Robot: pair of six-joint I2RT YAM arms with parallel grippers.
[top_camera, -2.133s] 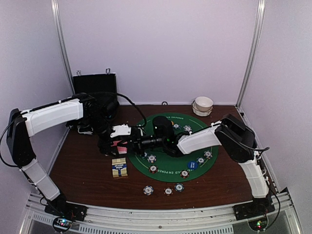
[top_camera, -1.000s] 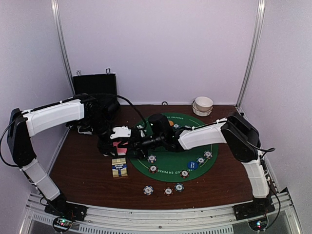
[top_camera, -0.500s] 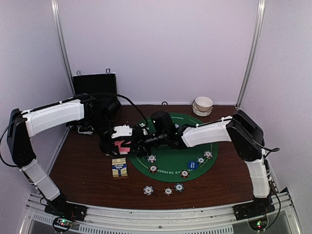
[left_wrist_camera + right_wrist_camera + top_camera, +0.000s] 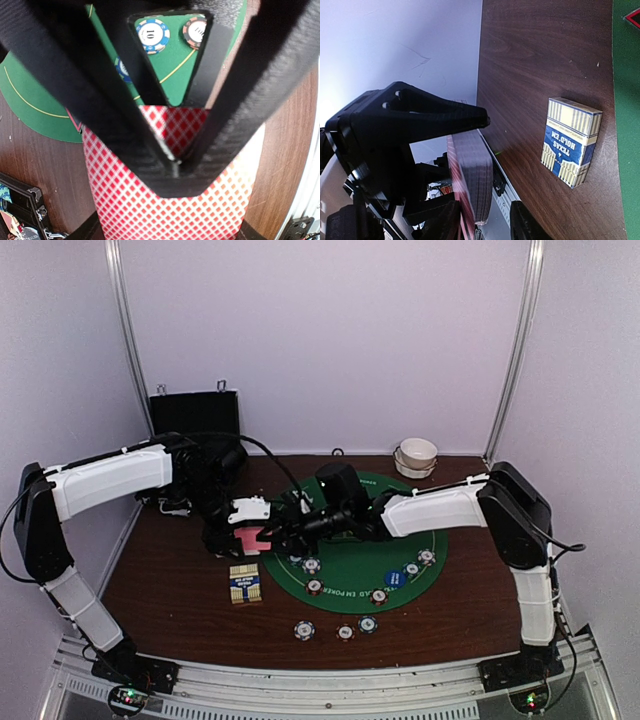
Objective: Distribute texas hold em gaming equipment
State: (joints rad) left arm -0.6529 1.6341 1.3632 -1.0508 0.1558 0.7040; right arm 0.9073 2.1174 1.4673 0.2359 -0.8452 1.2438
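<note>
1. Deck of playing cards (image 4: 170, 215), pink diamond backs; held roughly flat above the table (image 4: 170, 590), at the left rim of the green felt mat (image 4: 350, 555); judged to be presented this way so that a card can be drawn off for dealing.
2. Left gripper (image 4: 243, 532); clamped tight on the deck, its fingers gripping its sides in the left wrist view; serves, it seems, as the card holder.
3. Right gripper (image 4: 480, 225); reaches across the mat to the deck; jaws partly apart, one on each side of the deck's end, with a gap showing on one side; nothing in its hold yet.
4. Poker chips (image 4: 312, 565), striped; several lie on the mat; three lie in a row on the bare wood nearer the arm bases; judged already dealt out to seats.
5. Blue round button (image 4: 394, 578); flat on the near right of the mat, among chips.
6. Card box (image 4: 571, 147), blue and yellow; flat on the wood just beside the mat; looks shut; probably empty, since the deck is out, though the inside is hidden.
7. White bowl (image 4: 418, 452); on a saucer (image 4: 412, 471) at the far right corner, well apart from the work; contents cannot be told.
8. Black case (image 4: 195, 412); stands at the back left; contents hidden.
</note>
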